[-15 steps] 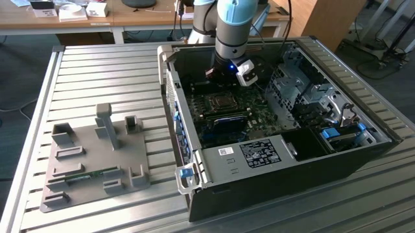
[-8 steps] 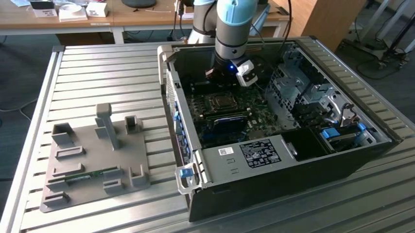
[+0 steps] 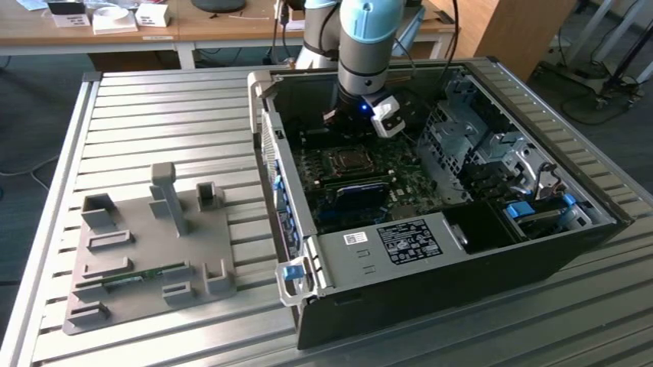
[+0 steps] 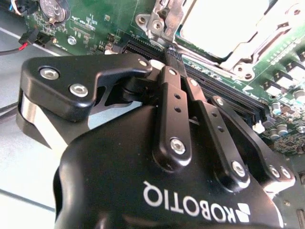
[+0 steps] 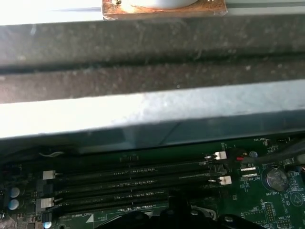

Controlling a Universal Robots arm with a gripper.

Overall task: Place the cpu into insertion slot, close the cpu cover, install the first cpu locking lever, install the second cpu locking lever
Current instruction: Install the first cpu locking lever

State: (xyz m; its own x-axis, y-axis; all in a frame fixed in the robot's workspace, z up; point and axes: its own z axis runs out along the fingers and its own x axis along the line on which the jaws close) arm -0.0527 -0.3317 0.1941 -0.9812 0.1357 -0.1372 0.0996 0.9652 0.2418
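The cpu (image 4: 224, 24) lies in the socket on the green motherboard (image 4: 281, 71), its pale metal top showing through the cpu cover (image 4: 238, 59), which lies flat around it. In the exterior view the cpu (image 3: 348, 159) sits just in front of the arm, inside the open computer case (image 3: 459, 267). My gripper (image 4: 170, 51) is shut, with its black fingertips together at the socket's corner, right against a silvery locking lever (image 4: 167, 16). I cannot tell whether the lever is pinched. In the exterior view the gripper (image 3: 352, 122) hangs low behind the socket.
Black memory slots (image 5: 133, 183) and a coin battery (image 5: 274, 177) lie beside the socket, under the case wall (image 5: 152, 114). Drive cages (image 3: 479, 145) fill the case on the exterior view's right. A grey fixture plate (image 3: 153, 252) with a memory stick stands on the slatted table (image 3: 153, 107).
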